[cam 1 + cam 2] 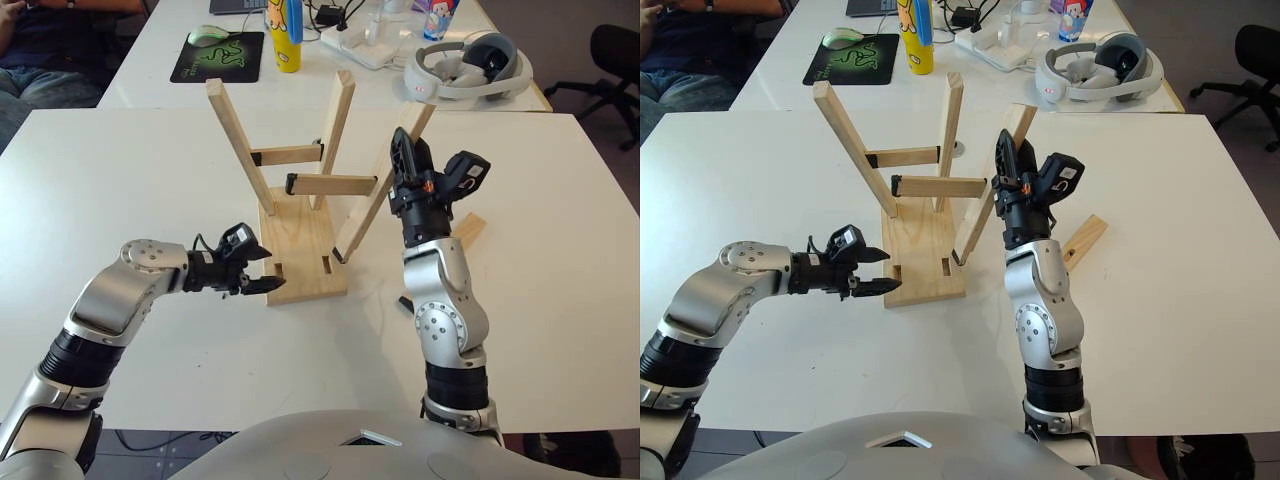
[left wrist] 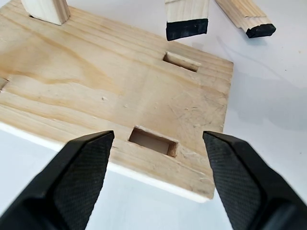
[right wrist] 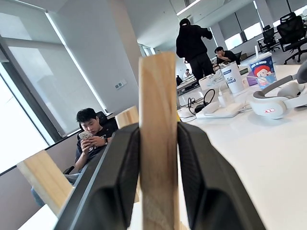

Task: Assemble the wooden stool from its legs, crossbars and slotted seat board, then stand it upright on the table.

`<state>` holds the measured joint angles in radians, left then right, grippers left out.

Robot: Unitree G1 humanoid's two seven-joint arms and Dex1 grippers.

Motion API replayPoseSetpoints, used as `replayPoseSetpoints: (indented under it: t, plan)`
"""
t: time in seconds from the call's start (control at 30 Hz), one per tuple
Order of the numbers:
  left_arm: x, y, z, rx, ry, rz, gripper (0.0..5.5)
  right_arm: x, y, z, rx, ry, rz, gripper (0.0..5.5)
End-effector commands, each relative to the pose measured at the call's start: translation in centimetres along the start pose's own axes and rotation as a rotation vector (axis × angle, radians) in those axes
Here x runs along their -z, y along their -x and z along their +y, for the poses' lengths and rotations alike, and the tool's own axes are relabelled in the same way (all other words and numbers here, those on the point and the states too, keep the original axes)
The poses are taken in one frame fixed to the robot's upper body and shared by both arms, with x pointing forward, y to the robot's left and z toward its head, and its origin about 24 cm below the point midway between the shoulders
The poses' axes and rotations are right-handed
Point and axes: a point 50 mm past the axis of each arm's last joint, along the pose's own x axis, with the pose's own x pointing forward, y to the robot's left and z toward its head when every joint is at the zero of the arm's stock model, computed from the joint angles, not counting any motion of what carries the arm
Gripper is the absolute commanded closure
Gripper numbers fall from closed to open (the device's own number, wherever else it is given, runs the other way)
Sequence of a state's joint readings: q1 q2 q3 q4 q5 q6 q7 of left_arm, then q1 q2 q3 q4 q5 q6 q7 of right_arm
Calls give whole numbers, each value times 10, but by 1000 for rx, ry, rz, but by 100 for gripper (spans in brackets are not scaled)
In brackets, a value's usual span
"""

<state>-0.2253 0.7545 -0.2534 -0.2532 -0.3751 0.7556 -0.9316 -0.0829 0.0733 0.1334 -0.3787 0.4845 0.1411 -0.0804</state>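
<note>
Right gripper (image 1: 409, 163) clamps the tilted leg (image 1: 368, 208), its black foot near the seat board (image 1: 300, 238). Left gripper (image 1: 270, 271) gapes wide around the board's corner slot (image 2: 152, 142).

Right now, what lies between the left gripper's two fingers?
In the left wrist view, the open left gripper frames the near edge of the seat board, with one empty slot.

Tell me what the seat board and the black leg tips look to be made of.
Seat board: pale bare wood, probably pine; grain lines and rough slot edges show, no gloss. Black leg tips: matte, likely rubber or paint; cannot tell which.
</note>
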Motion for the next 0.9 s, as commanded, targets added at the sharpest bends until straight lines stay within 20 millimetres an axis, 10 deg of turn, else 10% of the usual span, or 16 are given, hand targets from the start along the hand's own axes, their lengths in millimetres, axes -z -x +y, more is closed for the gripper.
replayPoseSetpoints:
  t: [0.03,0.47,0.9]
  plan:
    - [-7,7,9,23,-46,68,205,7,6,38,48,-218,-99,443]
    - [-16,5,16,55,-75,82,205,37,24,21,175,-223,-52,443]
    - [-14,5,11,64,-65,77,205,42,47,17,46,250,-119,443]
